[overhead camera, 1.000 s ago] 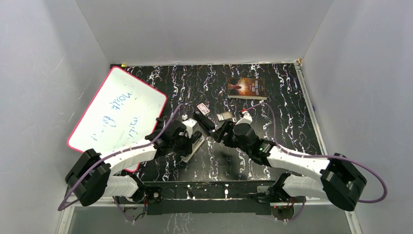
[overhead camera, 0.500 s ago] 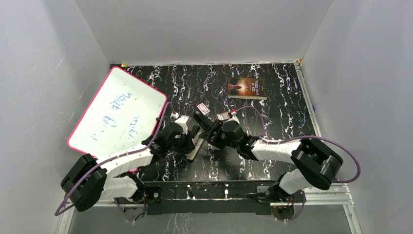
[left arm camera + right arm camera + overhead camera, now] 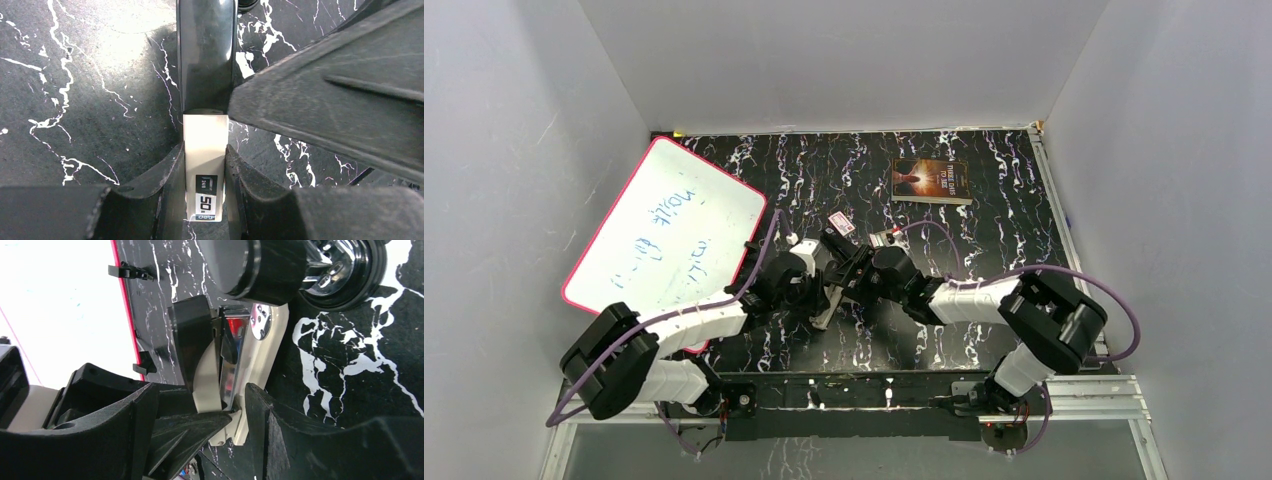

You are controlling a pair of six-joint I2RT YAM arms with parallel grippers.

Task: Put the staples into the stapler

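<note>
My left fingers (image 3: 175,172) clamp the stapler (image 3: 205,145) mid-bench. My right fingers (image 3: 257,412) straddle its top, spread wide, gripping nothing. Keep the body steady. I cannot see any staples.

Whiteboard (image 3: 664,228) left, pink-edged; book (image 3: 931,181) at back of marble table (image 3: 1004,250).

Robot arms: two, the left arm (image 3: 674,325) and the right arm (image 3: 984,300).
Grippers: two, the left gripper (image 3: 205,167) and the right gripper (image 3: 202,407).
Staplers: one stapler (image 3: 205,135), cream and black.
Whiteboards: one whiteboard (image 3: 669,225), pink-edged.
Books: one book (image 3: 931,180).
Small pieces behind the arms: two, a labelled piece (image 3: 841,224) and a pale piece (image 3: 885,237), both too small to name.
Tables: one table (image 3: 1004,220), black with white veins.
</note>
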